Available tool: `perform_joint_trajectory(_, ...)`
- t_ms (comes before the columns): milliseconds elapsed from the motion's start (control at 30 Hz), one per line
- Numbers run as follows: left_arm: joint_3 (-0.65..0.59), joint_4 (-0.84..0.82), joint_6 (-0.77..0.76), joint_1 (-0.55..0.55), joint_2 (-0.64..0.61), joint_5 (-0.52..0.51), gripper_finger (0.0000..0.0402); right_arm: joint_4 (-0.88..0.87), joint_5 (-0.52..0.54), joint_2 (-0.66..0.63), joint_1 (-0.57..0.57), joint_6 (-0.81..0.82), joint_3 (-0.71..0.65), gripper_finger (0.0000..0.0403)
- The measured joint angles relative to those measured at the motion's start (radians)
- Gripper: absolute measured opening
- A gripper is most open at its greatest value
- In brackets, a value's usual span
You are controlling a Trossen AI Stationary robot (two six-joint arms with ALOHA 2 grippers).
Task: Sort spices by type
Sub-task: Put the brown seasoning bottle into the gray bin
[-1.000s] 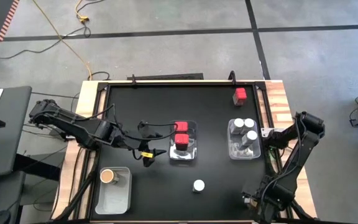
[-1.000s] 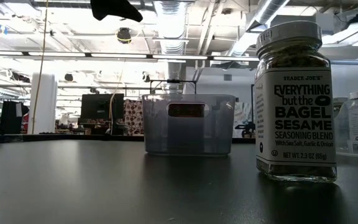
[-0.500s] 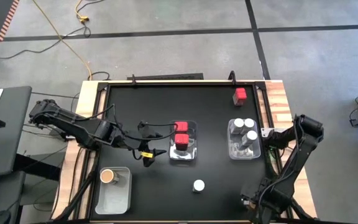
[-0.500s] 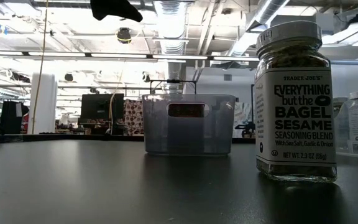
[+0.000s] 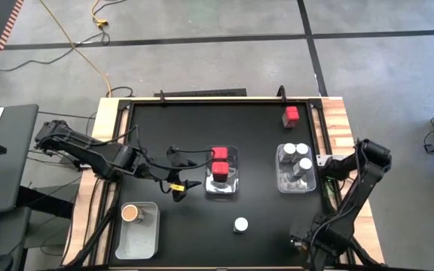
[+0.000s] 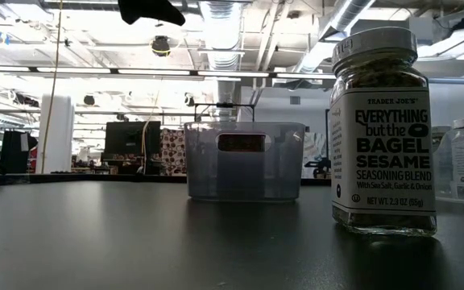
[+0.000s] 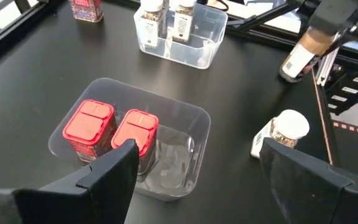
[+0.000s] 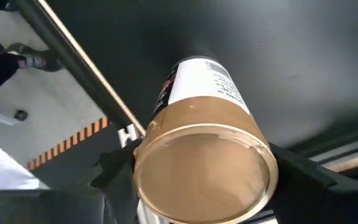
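My right gripper [image 8: 204, 171], at the table's near right corner [image 5: 304, 241], is shut on a tan-lidded spice jar [image 7: 300, 53]. My left gripper [image 7: 197, 186] is open and hovers just left of the centre bin [image 5: 221, 175], touching nothing. Two red square-topped containers [image 7: 114, 130] stand in that bin. Three white-lidded jars [image 5: 295, 158] stand in the right bin. Another red container [image 5: 291, 115] stands on the table near the far right corner. A white-lidded jar [image 5: 241, 224] stands alone near the near edge, close to the low camera [image 6: 383, 129]. A brown-topped jar [image 5: 130, 214] sits in the near left bin. My right gripper pinches the tan-lidded jar at its lid end [image 8: 201, 165] between the two fingers [image 8: 120, 165], one on each side. The lid faces back toward the wrist and the labelled body [image 8: 204, 81] points away. In the left wrist view the jar is tilted.
Three clear bins sit on the black table: centre, right [image 5: 295, 179] and near left [image 5: 138, 233]. Raised rails run along the table's edges [image 5: 315, 120]. Bare tabletop lies between the bins and along the far side.
My right arm has crept slightly toward the table's near left and its gripper has just closed on the jar. My left arm and the containers on the table have kept still.
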Motion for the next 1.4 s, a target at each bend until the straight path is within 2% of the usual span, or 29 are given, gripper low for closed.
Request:
perform_joint_trajectory(200, 0.000, -0.006, 0.006, 0.000, 0.000, 0.022, 0.0320, -0.208, 0.027, -0.045, -0.061, -0.023, 0.121, 0.0300)
perform_joint_trajectory(333, 0.000, -0.017, 0.013, 0.000, -0.001, 0.036, 0.0320, -0.402, 0.086, -0.051, -0.132, -0.103, 0.274, 0.0300)
perform_joint_trajectory(433, 0.000, -0.063, 0.053, -0.006, -0.006, 0.068, 0.0320, -0.462, 0.134, -0.051, -0.208, -0.164, 0.380, 0.0300)
perform_joint_trajectory(600, -0.034, -0.088, 0.106, -0.037, -0.070, 0.068, 0.0320, -0.450, 0.166, -0.017, -0.364, -0.297, 0.521, 0.0300)
perform_joint_trajectory(800, -0.155, -0.069, 0.087, -0.058, -0.238, 0.064, 0.0320, -0.432, 0.166, 0.143, -0.514, -0.508, 0.716, 0.0300)
perform_joint_trajectory(933, -0.211, -0.068, 0.065, -0.069, -0.323, 0.063, 0.0320, -0.467, 0.157, 0.284, -0.567, -0.607, 0.889, 0.0300)
perform_joint_trajectory(1100, -0.261, -0.078, 0.059, -0.070, -0.376, 0.073, 0.0320, -0.473, 0.138, 0.427, -0.607, -0.649, 1.056, 0.0300)
perform_joint_trajectory(1200, -0.276, -0.094, 0.061, -0.070, -0.386, 0.097, 0.0320, -0.409, 0.098, 0.442, -0.625, -0.639, 1.031, 0.0300)
perform_joint_trajectory(1400, -0.300, -0.133, 0.077, -0.070, -0.385, 0.106, 0.0320, -0.386, 0.075, 0.517, -0.650, -0.631, 1.040, 0.0300)
